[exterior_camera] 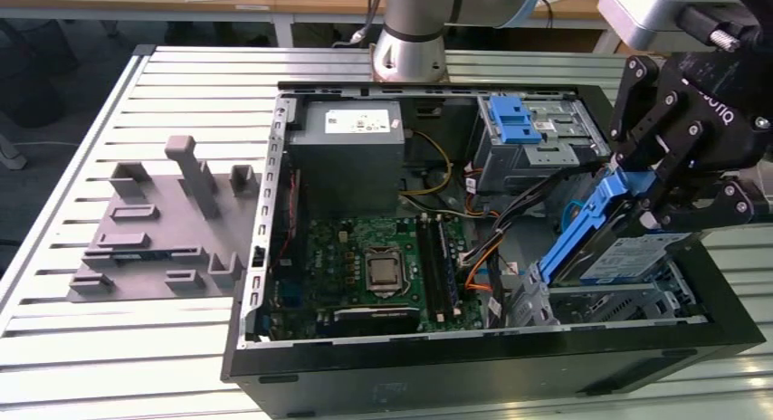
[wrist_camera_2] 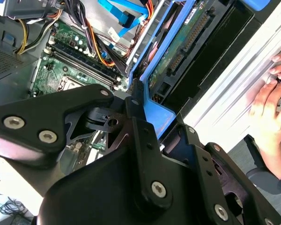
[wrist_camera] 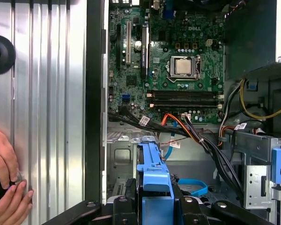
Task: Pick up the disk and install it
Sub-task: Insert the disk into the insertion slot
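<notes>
The gripper (exterior_camera: pixel 650 203) is clamped on the tilted disk (exterior_camera: pixel 628 255) over the open computer case (exterior_camera: pixel 483 352), with black cables (exterior_camera: pixel 531 212) just beside it.

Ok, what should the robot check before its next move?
1. Grip: the pincer is shut on the disk: ok.
2. Place: the disk is over the drive bay: ok.
3. Angle: the disk lies flat to the bay: not ok, it is tilted.
4. The black cables are clear of the bay: cannot tell.
5. The person's hand is outside the computer case: ok.
</notes>
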`<state>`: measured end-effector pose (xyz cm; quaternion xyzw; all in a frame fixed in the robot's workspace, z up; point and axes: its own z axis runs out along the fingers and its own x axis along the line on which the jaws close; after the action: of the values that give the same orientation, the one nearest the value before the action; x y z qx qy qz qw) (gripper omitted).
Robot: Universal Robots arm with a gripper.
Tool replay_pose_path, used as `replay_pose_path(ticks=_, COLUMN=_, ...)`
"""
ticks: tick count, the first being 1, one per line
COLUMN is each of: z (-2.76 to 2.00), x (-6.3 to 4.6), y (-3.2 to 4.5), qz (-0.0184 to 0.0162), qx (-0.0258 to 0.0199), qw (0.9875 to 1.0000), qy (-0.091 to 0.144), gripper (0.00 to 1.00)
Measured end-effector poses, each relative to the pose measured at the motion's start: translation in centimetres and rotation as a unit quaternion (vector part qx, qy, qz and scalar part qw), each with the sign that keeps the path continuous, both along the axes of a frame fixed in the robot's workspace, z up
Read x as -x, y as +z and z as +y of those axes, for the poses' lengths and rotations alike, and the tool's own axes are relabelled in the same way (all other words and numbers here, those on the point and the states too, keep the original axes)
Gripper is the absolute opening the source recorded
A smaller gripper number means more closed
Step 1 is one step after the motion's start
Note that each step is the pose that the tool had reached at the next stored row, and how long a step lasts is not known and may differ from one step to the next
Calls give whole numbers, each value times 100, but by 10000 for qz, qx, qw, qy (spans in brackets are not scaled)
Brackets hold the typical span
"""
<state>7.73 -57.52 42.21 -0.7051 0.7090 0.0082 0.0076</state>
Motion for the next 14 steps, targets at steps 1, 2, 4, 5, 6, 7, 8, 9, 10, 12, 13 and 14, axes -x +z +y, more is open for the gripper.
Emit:
replay_pose_path(ticks=1, z=0, x=0, y=-8, qz=-1, qx=0, qw=10000, qy=0, gripper=36)
replay_pose_path(ticks=2, z=-1, x=0, y=-17, qz=-2, qx=0, qw=10000, qy=0, gripper=36)
replay_pose_path(ticks=4, z=-1, x=0, y=-32, qz=-4, qx=0, qw=10000, qy=0, gripper=36)
replay_pose_path(ticks=5, z=-1, x=0, y=-40, qz=-5, qx=0, qw=10000, qy=0, gripper=36)
replay_pose_path(ticks=6, z=-2, x=0, y=-48, qz=-6, qx=0, qw=10000, qy=0, gripper=36)
replay_pose_path(ticks=7, z=-2, x=0, y=-55, qz=-7, qx=0, qw=10000, qy=-1, gripper=36)
replay_pose_path(ticks=8, z=-2, x=0, y=-70, qz=-10, qx=0, qw=10000, qy=0, gripper=36)
replay_pose_path(ticks=9, z=-2, x=0, y=-77, qz=-11, qx=0, qw=10000, qy=0, gripper=36)
replay_pose_path(ticks=10, z=-3, x=0, y=-85, qz=-12, qx=0, qw=10000, qy=0, gripper=36)
replay_pose_path(ticks=12, z=-3, x=0, y=-101, qz=-15, qx=0, qw=10000, qy=0, gripper=36)
replay_pose_path(ticks=13, z=-4, x=0, y=-116, qz=-17, qx=0, qw=10000, qy=0, gripper=36)
replay_pose_path(ticks=14, z=-4, x=0, y=-124, qz=-18, qx=0, qw=10000, qy=0, gripper=36)
